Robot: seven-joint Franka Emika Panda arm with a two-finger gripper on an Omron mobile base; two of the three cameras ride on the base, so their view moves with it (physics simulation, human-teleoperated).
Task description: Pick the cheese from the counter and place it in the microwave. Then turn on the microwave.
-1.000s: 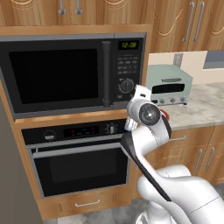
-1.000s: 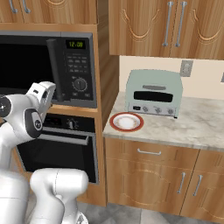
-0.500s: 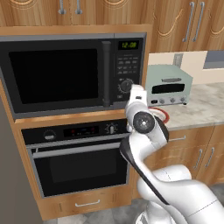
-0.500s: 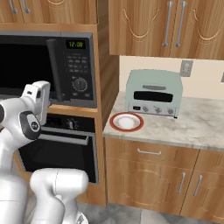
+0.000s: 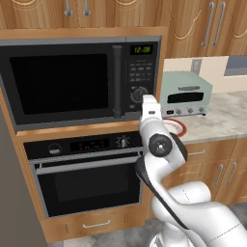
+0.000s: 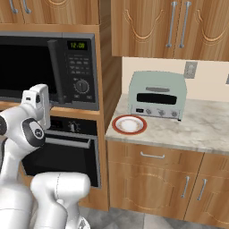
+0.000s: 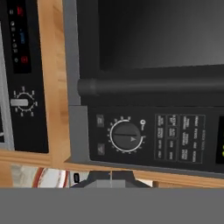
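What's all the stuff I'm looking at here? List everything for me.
microwave: one, black-grey, door shut, built into the wood cabinet.
oven: one, black, directly under the microwave.
toaster oven: one, pale green, on the counter against the wall.
plate: one, white with a red rim, in front of the toaster oven.
counter: one, beige marbled, right of the microwave.
cabinets: wooden, above and below the counter.
outlet: one, grey, on the wall.
arm: one, white.
hand: one, shut, near the microwave's knob.
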